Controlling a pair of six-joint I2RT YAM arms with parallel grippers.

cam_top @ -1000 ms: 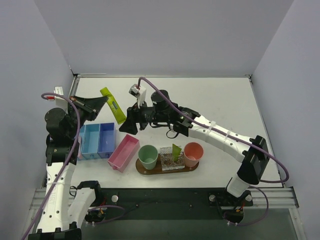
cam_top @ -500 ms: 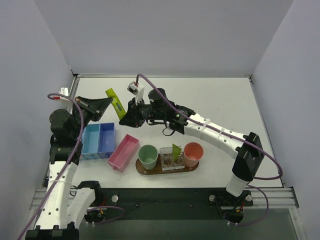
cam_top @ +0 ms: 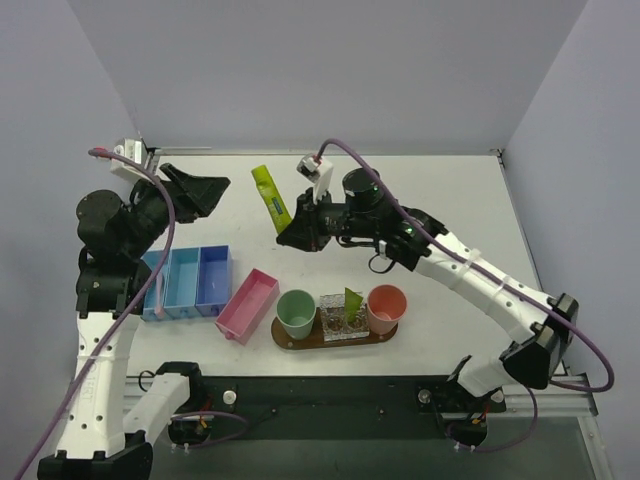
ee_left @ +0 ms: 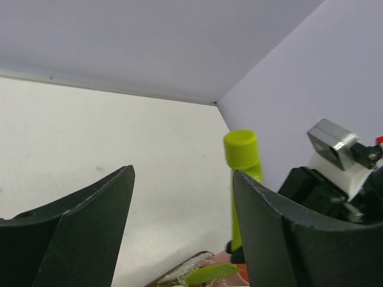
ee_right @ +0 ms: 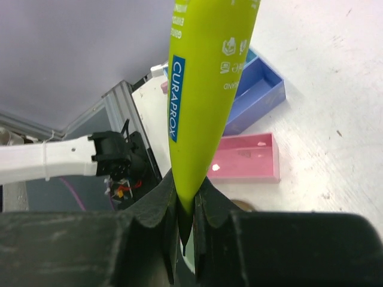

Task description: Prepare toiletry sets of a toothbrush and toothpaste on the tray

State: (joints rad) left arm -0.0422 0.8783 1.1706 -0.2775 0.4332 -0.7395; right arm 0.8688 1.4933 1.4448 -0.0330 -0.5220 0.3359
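Right wrist view: clamped the flat crimped tail of the lime toothpaste tube [ee_right: 203, 89] tight in the right gripper [ee_right: 185, 200], cap uppermost. Held it aloft over the table [cam_top: 450, 200], behind the tray [cam_top: 285, 343] and well apart from it. Kept the left gripper [cam_top: 205, 190] spread wide on nothing, off to the side. Called, most likely, for a firm pinch on that thin crimp, a slow swing toward the tray, then a straight descent into the green cup [cam_top: 296, 312] without nudging its neighbours.

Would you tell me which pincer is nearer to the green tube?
Right. The right pincer grips the tube by its flat end; the left pincer is open, apart to its left.
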